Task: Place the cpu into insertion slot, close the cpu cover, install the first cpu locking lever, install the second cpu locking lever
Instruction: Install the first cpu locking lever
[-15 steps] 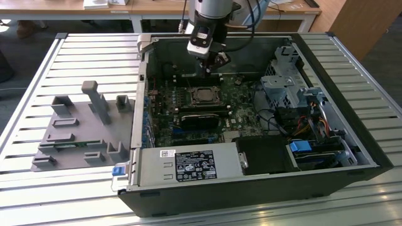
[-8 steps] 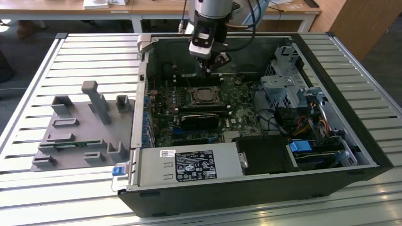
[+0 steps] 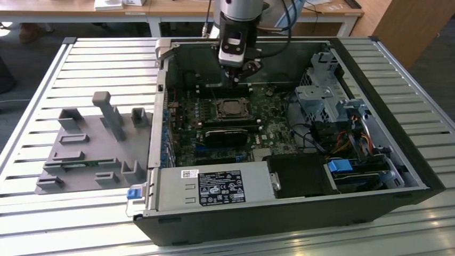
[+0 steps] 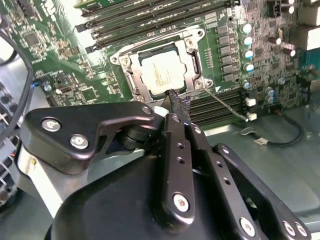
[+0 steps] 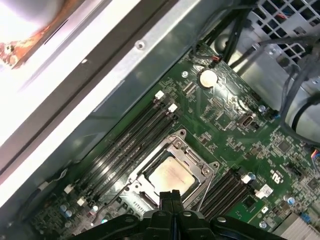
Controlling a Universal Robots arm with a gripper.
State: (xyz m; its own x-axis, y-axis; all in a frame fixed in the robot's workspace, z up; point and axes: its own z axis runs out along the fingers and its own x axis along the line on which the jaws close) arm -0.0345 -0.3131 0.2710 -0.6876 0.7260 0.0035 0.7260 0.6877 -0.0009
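The small, flat, square, silvery-beige cpu [image 4: 162, 74] is seen seated in the square, silver-rimmed insertion slot [image 4: 122, 61]. The thin silvery metal frame of the cpu cover [image 4: 196, 59] appears to be laid flat over its edges. In the exterior view the slot is found on the green motherboard [image 3: 186, 133] inside the open black computer case [image 3: 412, 176], at about six o'clock from the black gripper [image 3: 238, 73], which is poised just above the slot's twelve o'clock edge.

In both wrist views the fingers [image 5: 164, 198] are pressed together with nothing seen between them, and their tips are held close over the slot's edge. A thin grey wire lever [image 4: 227, 104] is seen reaching out from a nearby corner, apparently unlatched.

The first lever step is judged to be in hand. For it, the closed tips would need to be brought against that thin wire and kept clear of the cover and the long black memory slots [image 4: 200, 111] beside it.
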